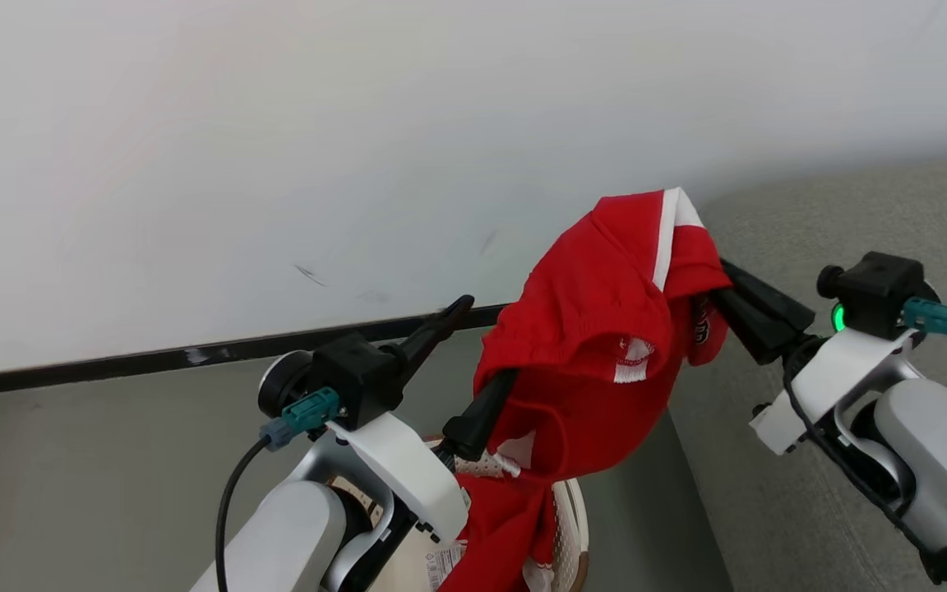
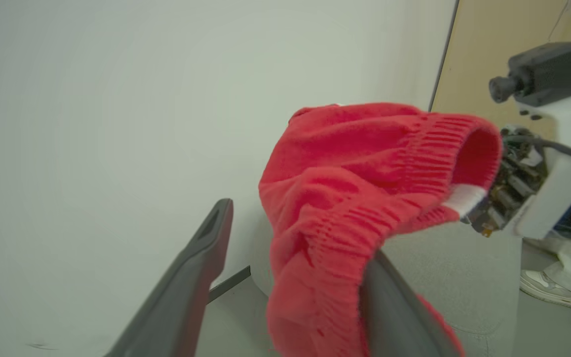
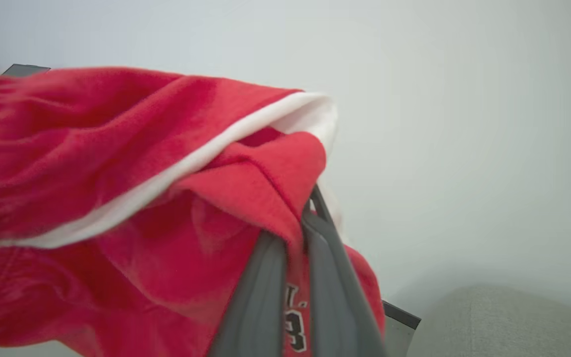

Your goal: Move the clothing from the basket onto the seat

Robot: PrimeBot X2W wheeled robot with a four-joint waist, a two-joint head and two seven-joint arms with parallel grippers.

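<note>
Basket (image 1: 576,526) is at the bottom of the head view, partly behind the left forearm. Red fabric trails into it. The paper label on its bottom has print too small to read.

Left gripper (image 1: 478,349) is just above, fingers spread wide and pinching nothing. The clothing (image 1: 597,329) merely drapes over one finger.

Right gripper (image 1: 727,289) is farther and higher, fingers closed tight on the garment's upper edge near the white stripe.

The garment hangs in the air, its long axis slanting down from the right grip toward the basket.

Seat (image 1: 852,222) lies to the robot's right, beside and beyond the right gripper. The right arm is nearer, so the carry likely goes rightward.

Writing: a black "3" under a partial letter beside the right fingers. The white tag is unreadable.
</note>
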